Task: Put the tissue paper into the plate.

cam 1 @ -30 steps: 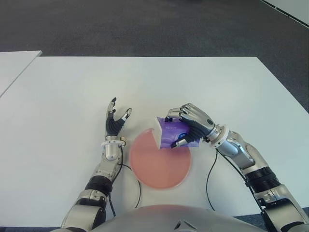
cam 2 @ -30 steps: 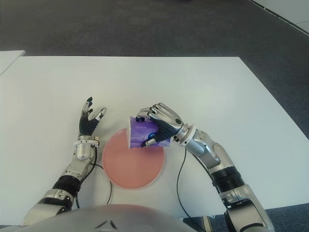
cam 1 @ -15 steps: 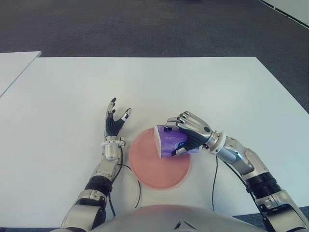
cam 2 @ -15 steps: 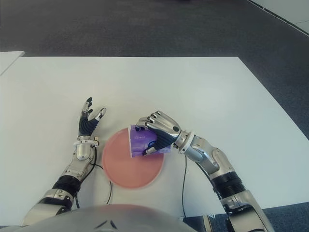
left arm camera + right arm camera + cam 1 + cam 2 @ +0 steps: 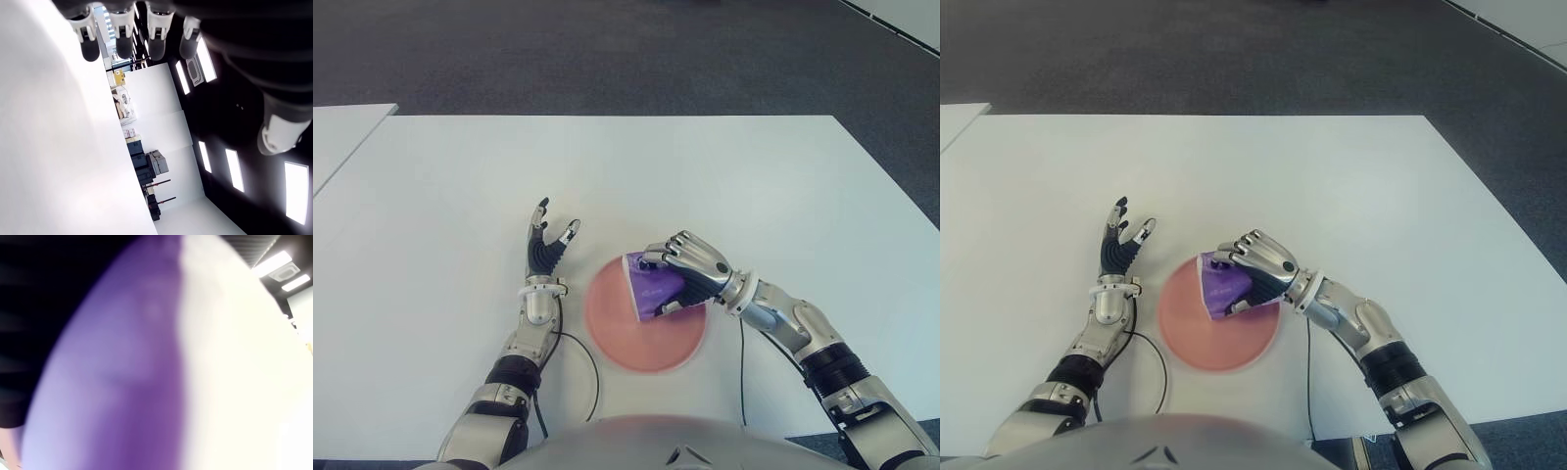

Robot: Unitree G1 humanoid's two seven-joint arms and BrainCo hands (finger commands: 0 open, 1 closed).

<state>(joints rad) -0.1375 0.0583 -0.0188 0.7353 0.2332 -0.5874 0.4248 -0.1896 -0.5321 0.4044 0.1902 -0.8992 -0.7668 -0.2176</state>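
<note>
While the right hand's fingers (image 5: pixel 677 253) curl over the top of the purple tissue pack (image 5: pixel 651 286) and the thumb presses its near side, the pack sits clamped in the right hand (image 5: pixel 690 269), tilted, over the right part of the pink plate (image 5: pixel 626 338). Whether its lower edge already touches the plate cannot be told. Carrying looks nearly finished; what remains, by my reading, is setting the pack down and letting go. Compared with a second ago, the right hand has come lower, bringing the pack down over the plate's right part. Just left of the plate on the white table (image 5: pixel 431 196), the left hand (image 5: pixel 546 250) shows unmoved, fingers spread and empty.
</note>
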